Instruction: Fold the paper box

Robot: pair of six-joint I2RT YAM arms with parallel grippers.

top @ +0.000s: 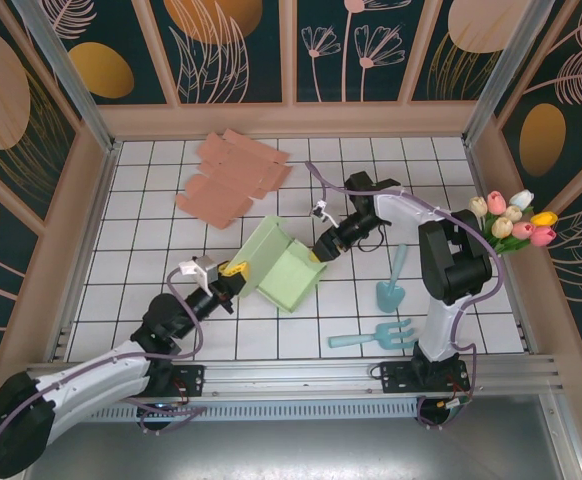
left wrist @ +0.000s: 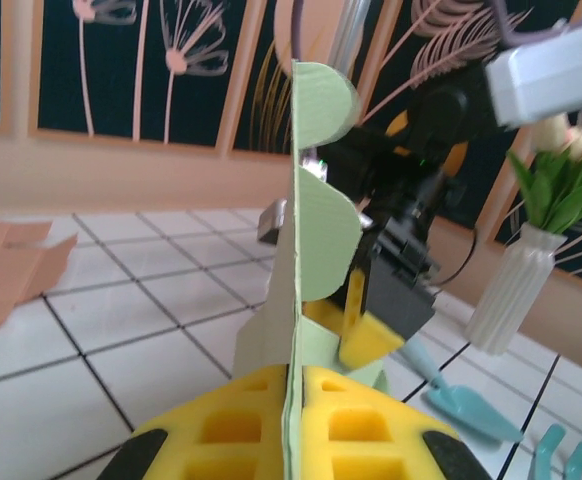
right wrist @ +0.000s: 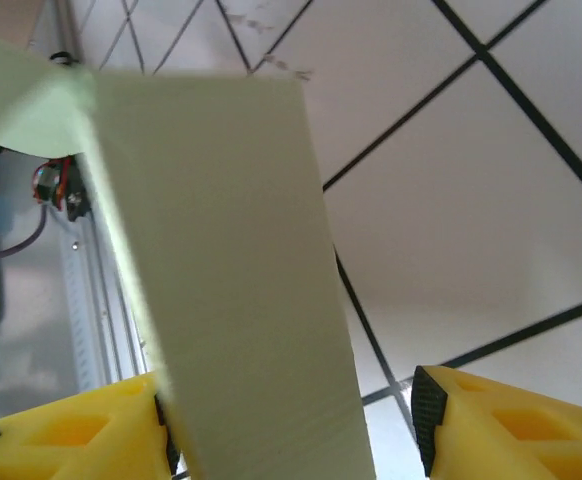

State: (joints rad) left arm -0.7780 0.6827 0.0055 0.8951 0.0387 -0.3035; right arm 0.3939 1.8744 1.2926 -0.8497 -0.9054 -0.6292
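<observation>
Pads (left wrist: 361,425) of the left hand (top: 233,272) clench one wall of the green paper box (top: 293,272), which sits half-folded on the white tiled surface (top: 151,200) between the arms. Right hand (top: 319,254) is released at the box's far side, fingers (right wrist: 511,430) apart around a green flap. Pink cardboard blanks (top: 233,175) lie farther back, a blue trowel (top: 391,290) and rake (top: 376,337) to the right.

right wrist: box (right wrist: 231,280) blurred, cut off at bottom edge | left wrist: right gripper (left wrist: 359,325) half hidden behind box | vase (left wrist: 511,290) blurred, far right
</observation>
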